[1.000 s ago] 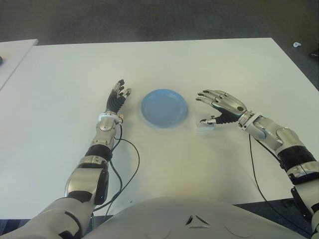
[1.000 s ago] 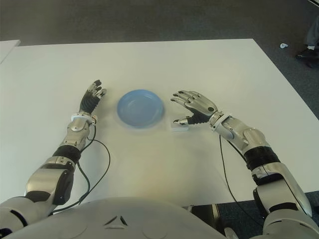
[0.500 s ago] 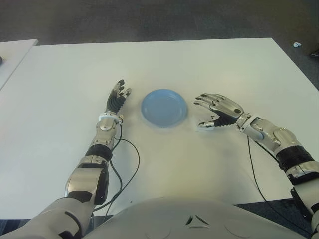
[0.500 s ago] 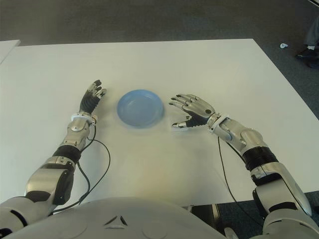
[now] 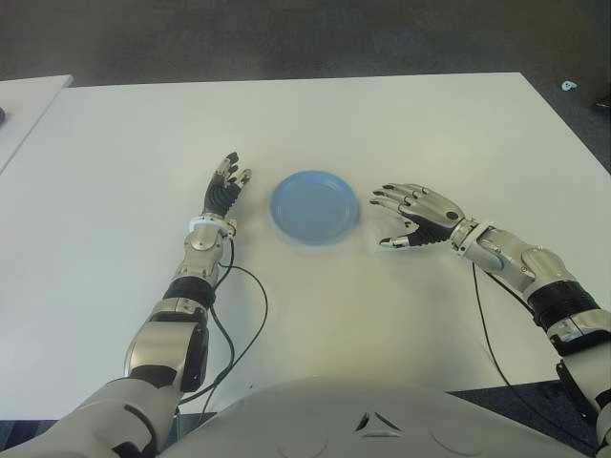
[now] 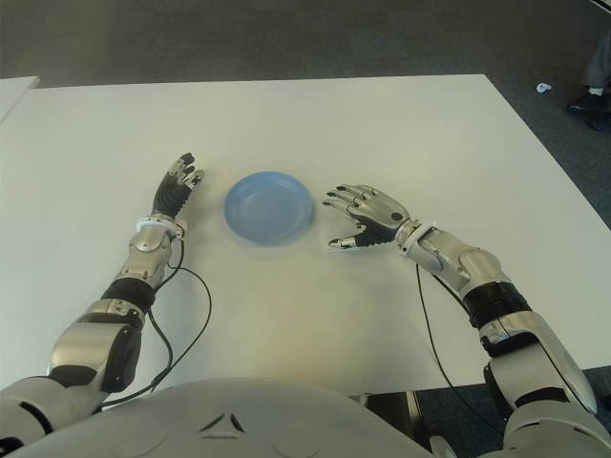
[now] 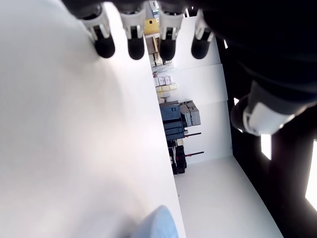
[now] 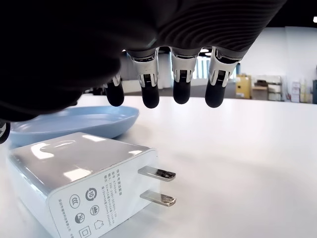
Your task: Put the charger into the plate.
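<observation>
Right robot hand [image 5: 412, 215] lower over one charger [image 8: 79, 181]; one plate [image 5: 314, 207] beside

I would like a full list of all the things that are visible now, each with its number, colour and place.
Plate: one, light blue, on the table between the two hands, nothing in it.
Charger: one, white, with two metal prongs, lying on the table beside the plate, under the right hand, not gripped.
Table: one, white, filling most of the view.
Second table: one, white, at the far left edge.
Cables: four, black, two along each forearm.
Floor: dark grey carpet beyond the table.
Left hand: left of the plate, fingers straight, holding nothing.
Right hand: right of the plate, fingers spread above the charger.
</observation>
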`<act>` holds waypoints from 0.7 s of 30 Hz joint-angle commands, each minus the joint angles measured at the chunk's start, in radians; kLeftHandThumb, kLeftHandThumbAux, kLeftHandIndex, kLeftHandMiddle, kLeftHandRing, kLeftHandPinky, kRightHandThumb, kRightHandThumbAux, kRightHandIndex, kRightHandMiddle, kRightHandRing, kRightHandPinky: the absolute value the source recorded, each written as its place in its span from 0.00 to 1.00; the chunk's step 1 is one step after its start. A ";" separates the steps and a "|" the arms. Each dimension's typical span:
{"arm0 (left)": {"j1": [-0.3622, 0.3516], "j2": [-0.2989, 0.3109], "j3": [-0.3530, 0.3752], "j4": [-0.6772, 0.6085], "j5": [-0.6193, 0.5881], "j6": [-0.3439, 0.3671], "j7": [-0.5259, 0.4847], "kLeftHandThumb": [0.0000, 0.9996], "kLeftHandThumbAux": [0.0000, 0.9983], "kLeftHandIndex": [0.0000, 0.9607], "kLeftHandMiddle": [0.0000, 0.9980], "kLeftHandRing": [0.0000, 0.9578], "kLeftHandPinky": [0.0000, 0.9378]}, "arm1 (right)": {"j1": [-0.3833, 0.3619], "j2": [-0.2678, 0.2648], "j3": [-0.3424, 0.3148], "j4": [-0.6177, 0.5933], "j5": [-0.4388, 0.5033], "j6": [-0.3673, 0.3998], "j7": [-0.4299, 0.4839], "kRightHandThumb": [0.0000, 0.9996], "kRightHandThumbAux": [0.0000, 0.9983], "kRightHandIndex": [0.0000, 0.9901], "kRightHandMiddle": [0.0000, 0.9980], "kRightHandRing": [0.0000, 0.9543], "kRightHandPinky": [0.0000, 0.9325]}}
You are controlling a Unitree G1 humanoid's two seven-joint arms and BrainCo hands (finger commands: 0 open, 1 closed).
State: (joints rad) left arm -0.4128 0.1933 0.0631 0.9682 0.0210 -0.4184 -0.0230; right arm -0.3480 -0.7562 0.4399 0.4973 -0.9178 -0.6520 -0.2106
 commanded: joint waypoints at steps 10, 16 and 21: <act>0.020 -0.012 -0.016 0.043 0.013 0.047 -0.027 0.00 0.50 0.00 0.04 0.02 0.00 | 0.029 -0.007 0.014 -0.002 -0.002 0.006 0.010 0.25 0.17 0.00 0.00 0.00 0.00; 0.016 -0.011 -0.016 0.050 0.013 0.046 -0.027 0.00 0.50 0.00 0.04 0.02 0.00 | 0.032 -0.011 0.016 -0.003 -0.007 0.004 0.007 0.24 0.17 0.00 0.00 0.00 0.00; 0.013 -0.010 -0.016 0.057 0.012 0.045 -0.030 0.00 0.50 0.00 0.04 0.02 0.00 | 0.038 -0.014 0.017 -0.004 -0.005 0.002 0.009 0.23 0.17 0.00 0.00 0.00 0.00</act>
State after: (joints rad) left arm -0.4199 0.1957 0.0624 0.9853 0.0210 -0.4186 -0.0234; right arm -0.3230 -0.7633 0.4508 0.4960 -0.9174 -0.6485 -0.2075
